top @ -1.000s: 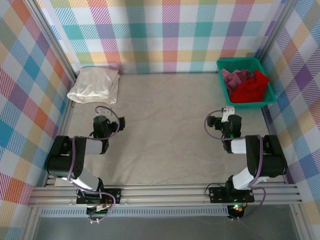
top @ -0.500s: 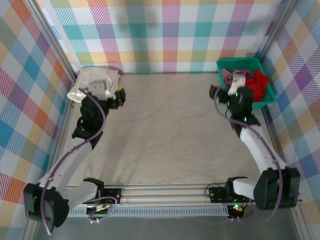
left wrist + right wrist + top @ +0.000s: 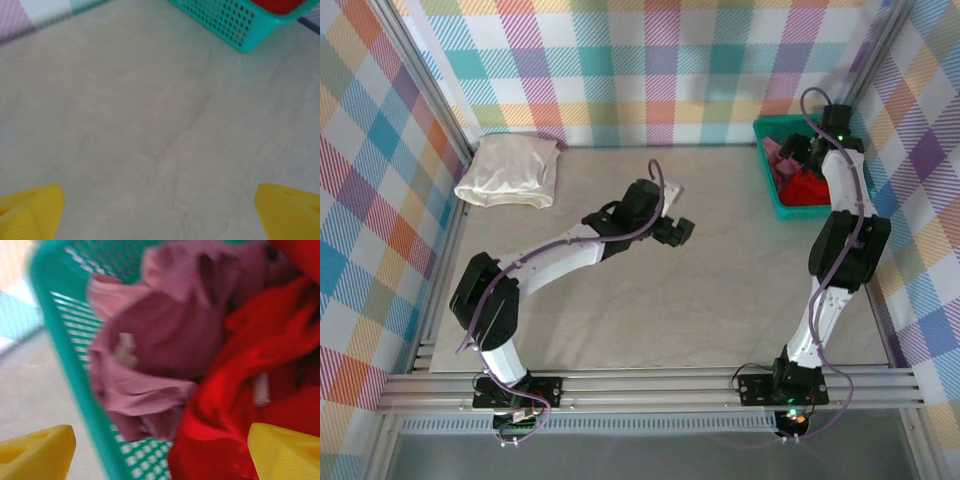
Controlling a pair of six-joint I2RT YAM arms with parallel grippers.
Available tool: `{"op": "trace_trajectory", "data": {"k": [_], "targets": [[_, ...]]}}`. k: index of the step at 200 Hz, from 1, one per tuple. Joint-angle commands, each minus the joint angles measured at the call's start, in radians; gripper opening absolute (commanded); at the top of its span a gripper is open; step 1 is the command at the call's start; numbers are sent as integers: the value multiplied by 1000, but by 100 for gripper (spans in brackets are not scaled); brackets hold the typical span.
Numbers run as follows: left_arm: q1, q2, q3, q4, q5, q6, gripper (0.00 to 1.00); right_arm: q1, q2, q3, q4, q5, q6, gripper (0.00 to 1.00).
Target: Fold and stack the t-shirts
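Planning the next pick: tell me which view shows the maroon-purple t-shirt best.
The right wrist view: the maroon-purple t-shirt lies crumpled in the green basket beside the red t-shirt, close up though blurred. The top external view gives a small, distant patch of it.

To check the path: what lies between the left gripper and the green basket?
Nothing lies between the left gripper and the basket; that stretch of table is bare, as the left wrist view shows.
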Motion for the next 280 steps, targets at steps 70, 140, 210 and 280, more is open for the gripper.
{"op": "trace_trajectory", "data": {"k": [70, 140, 210, 280], "targets": [[2, -86, -93, 66, -28, -65, 99, -3, 148, 240, -188, -46, -28, 52], [2, -70, -112, 79, -30, -83, 99, -4, 32, 218, -178, -15, -72, 27], [2, -84, -123, 61, -41, -88, 99, -81, 111, 254, -210, -39, -35, 47], [1, -101, -153, 88, -52, -96, 99, -109, 262, 354, -245, -146, -4, 43]]}}
